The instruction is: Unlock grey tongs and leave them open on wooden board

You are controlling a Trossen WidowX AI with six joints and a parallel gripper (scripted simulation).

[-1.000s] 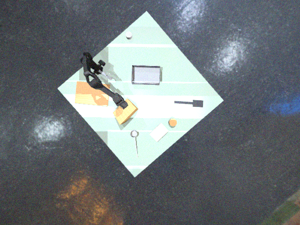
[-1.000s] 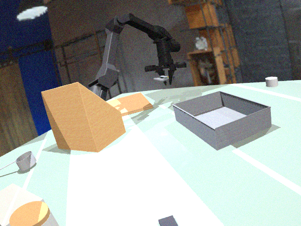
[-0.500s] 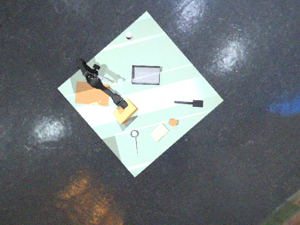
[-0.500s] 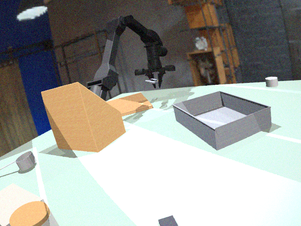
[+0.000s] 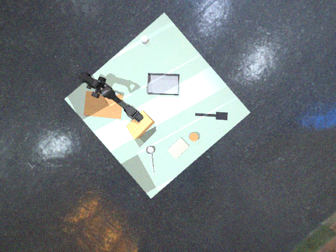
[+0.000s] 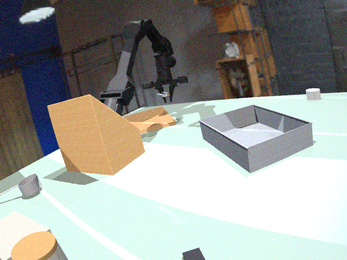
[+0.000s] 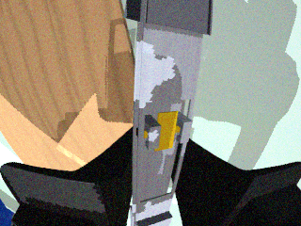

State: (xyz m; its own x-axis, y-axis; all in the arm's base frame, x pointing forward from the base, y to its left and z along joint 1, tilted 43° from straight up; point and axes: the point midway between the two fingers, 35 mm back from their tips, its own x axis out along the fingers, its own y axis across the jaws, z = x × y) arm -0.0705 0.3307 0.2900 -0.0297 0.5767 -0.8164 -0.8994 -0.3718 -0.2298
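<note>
The grey tongs (image 6: 164, 94) (image 7: 188, 58) are held roughly level above the table, with their arms close together. A yellow piece (image 7: 167, 131) sits between two dark lugs on them. My gripper (image 6: 167, 98) (image 7: 151, 133) points down and is shut on the tongs, one black finger on each side. The wooden board (image 5: 94, 107) (image 6: 168, 119) (image 7: 56, 47) lies flat below, to the left of the tongs in the wrist view. The roasting tin (image 5: 147, 84) (image 6: 277, 156) stands apart, with no tongs across it. In the top view the arm hides the tongs.
A wooden wedge-shaped block (image 5: 138, 126) (image 6: 81, 134) stands near the arm's base, beside the board. A small cup with a handle (image 5: 150, 149) (image 6: 29, 187), a pale box (image 5: 178, 148), an orange-lidded jar (image 5: 193, 136) (image 6: 33, 246), a black spatula (image 5: 221, 116) and a white cylinder (image 5: 144, 39) (image 6: 313, 94) lie farther off.
</note>
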